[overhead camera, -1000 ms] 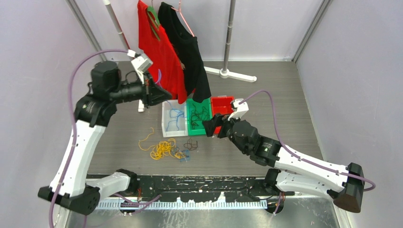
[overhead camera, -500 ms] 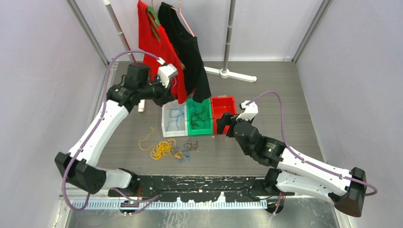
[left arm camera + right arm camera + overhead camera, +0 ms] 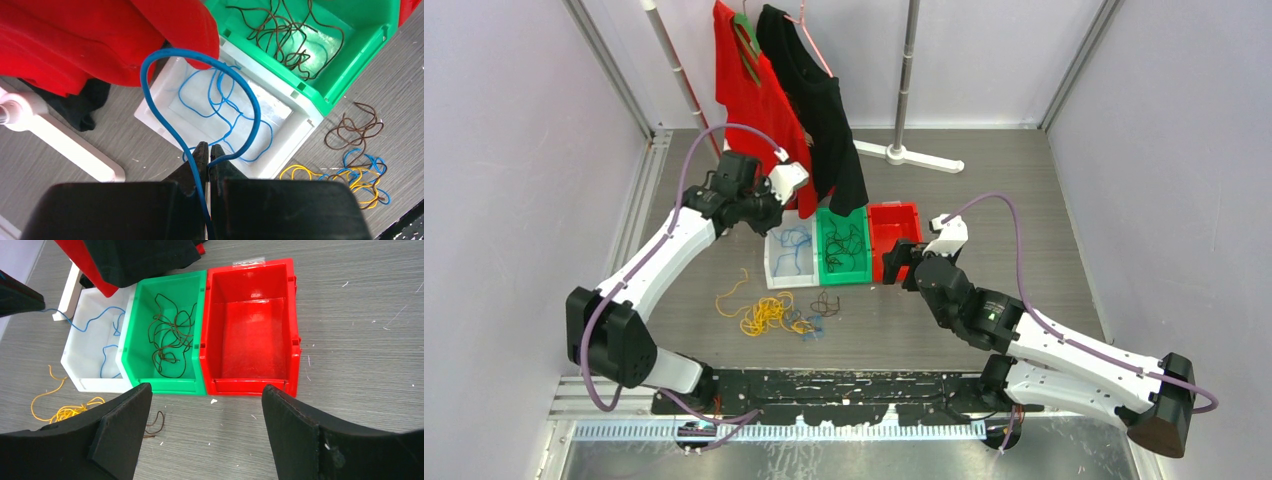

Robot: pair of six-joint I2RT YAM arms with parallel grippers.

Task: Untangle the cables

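— What rests on your grey wood-grain tabletop (image 3: 1064,200)?
— You have three open plastic boxes touching in a row: white bin (image 3: 789,282), green bin (image 3: 844,278), red bin (image 3: 894,222).
— And nearer you?
— A tangled bunch of thin yellow, blue and brown cables (image 3: 769,315), just before the white bin. Farther back stands a white metal rack foot (image 3: 919,160).

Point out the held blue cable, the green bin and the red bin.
blue cable (image 3: 142,85), left wrist view, left side of its loop.
green bin (image 3: 165,385), right wrist view, near wall.
red bin (image 3: 250,340), right wrist view, bare floor.
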